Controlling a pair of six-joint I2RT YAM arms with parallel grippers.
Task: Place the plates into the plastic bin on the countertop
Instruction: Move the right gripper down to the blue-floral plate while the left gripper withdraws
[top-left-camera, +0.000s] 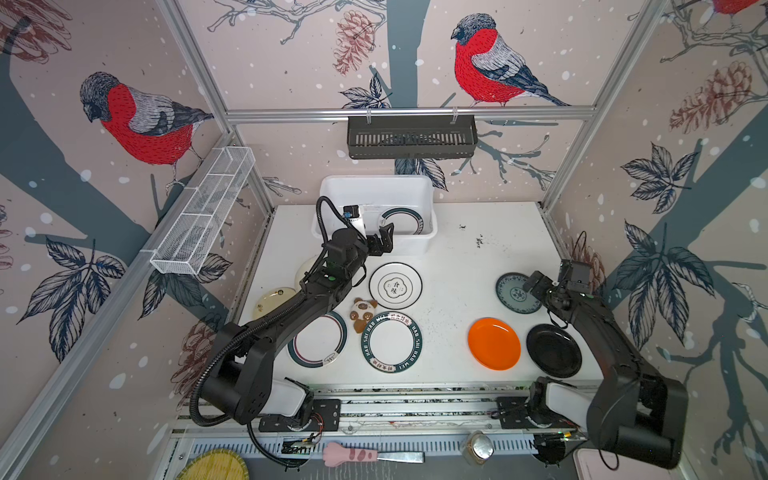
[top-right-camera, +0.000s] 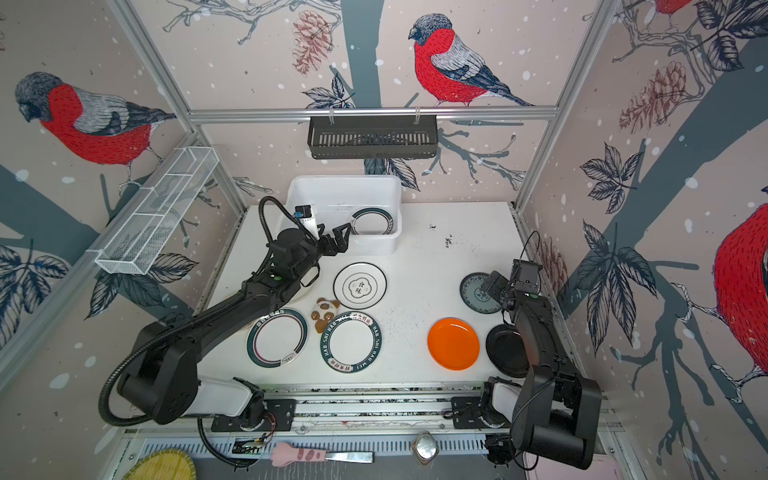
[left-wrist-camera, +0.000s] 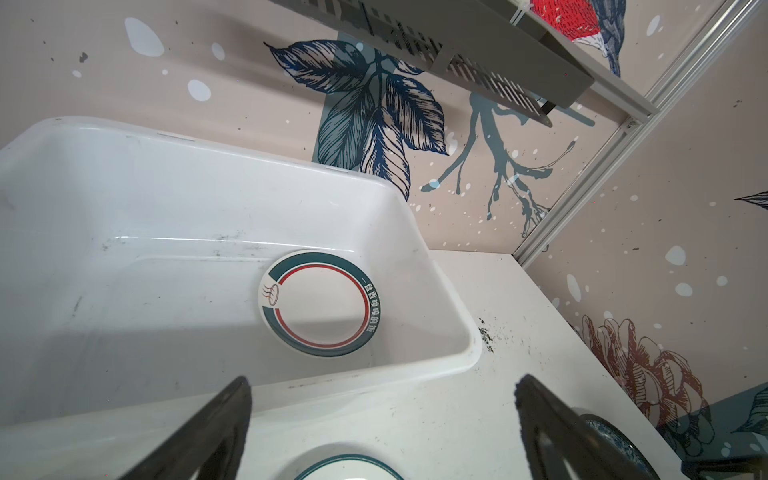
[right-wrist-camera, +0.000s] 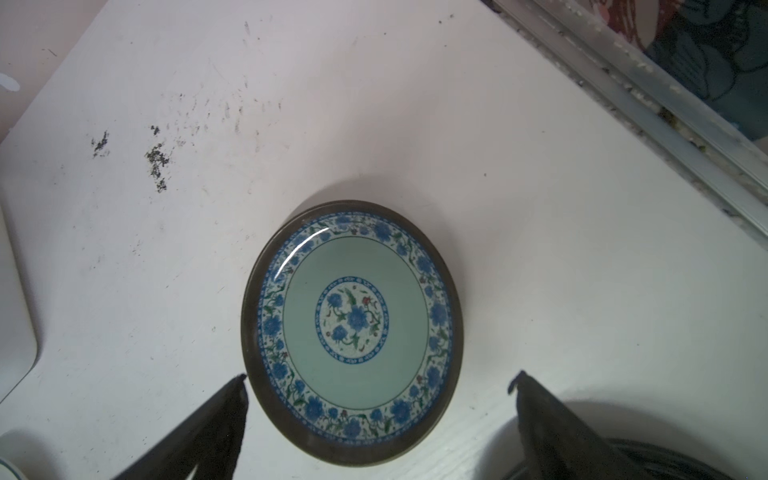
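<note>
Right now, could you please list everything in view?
plastic bin: one, white, back of countertop.
plate inside bin: one, green-rimmed white, right end.
rimmed plates: three, dark-rimmed white, centre-left.
cream plates: two, left side, partly hidden.
blue-green plate, orange plate, black plate: one each, right side.
panda toy: one, brown-white, among rimmed plates.
slotted basket: one, dark, back rail.
mesh tray: one, white, left rail.
pink-handled knife, shiny jar, yellow mat: one each, front ledge.
left arm: black, jaws open at bin's near wall.
right arm: black, jaws open at blue-green plate.

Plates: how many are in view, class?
9. One plate in the plastic bin. On the countertop: two cream plates and three white plates, some under the left arm; patterned, orange and black plates right. Others may hide.
</note>
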